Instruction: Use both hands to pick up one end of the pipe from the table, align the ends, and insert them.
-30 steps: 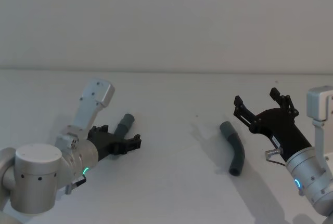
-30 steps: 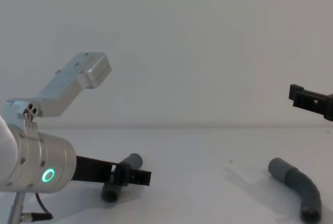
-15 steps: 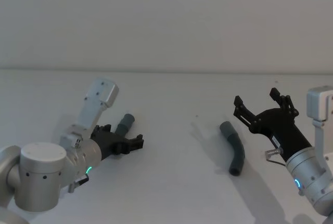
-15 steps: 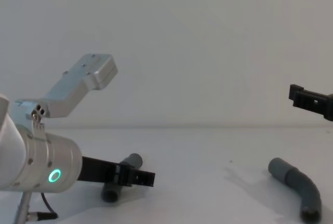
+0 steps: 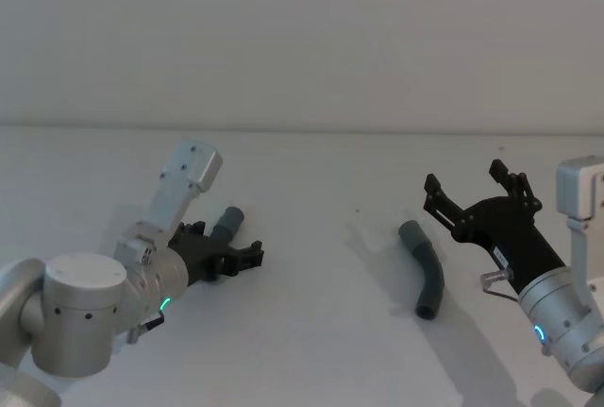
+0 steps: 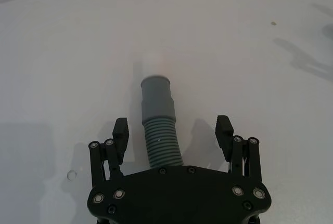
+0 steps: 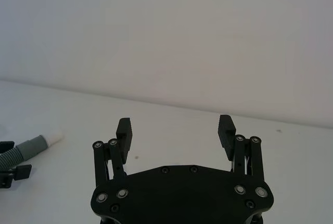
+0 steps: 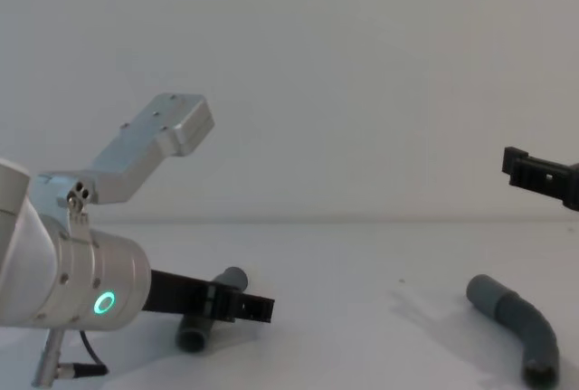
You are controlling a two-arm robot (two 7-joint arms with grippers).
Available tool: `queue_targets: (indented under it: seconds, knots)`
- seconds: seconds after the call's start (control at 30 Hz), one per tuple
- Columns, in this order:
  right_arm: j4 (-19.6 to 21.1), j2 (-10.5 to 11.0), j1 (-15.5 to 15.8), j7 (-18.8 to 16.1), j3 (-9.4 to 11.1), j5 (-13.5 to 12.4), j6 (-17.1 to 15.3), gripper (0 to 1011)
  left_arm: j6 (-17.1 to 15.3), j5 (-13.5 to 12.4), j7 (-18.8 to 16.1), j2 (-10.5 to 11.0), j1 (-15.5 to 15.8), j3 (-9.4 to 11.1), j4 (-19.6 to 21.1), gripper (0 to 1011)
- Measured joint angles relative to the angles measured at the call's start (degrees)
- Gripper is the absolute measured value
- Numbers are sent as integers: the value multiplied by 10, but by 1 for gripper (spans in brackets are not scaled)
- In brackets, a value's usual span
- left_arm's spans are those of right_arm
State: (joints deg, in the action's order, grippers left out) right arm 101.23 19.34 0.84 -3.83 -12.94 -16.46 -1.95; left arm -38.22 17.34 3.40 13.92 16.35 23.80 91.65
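Two tools, both spread wide: left tool [image 6: 172,129] straddles left hose [image 6: 158,130] without touching, right tool [image 5: 464,180] hangs raised beside right hose [image 5: 427,275]; open tabletop [image 5: 321,331] between.

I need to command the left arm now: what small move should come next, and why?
Probably close the left end effector on the left pipe piece: open, it straddles the ribbed part just behind the grey cuff. The right end effector hovers open, apart from the other pipe piece.

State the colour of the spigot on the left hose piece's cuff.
The spigot is white; the right wrist view shows it best.
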Motion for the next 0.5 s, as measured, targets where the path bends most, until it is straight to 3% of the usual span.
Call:
queue_targets:
  seconds: [0.5]
  knots:
    - [0,0,0,0,0,0,0,1002,7,-5,15,-6,11,2,-15,1001]
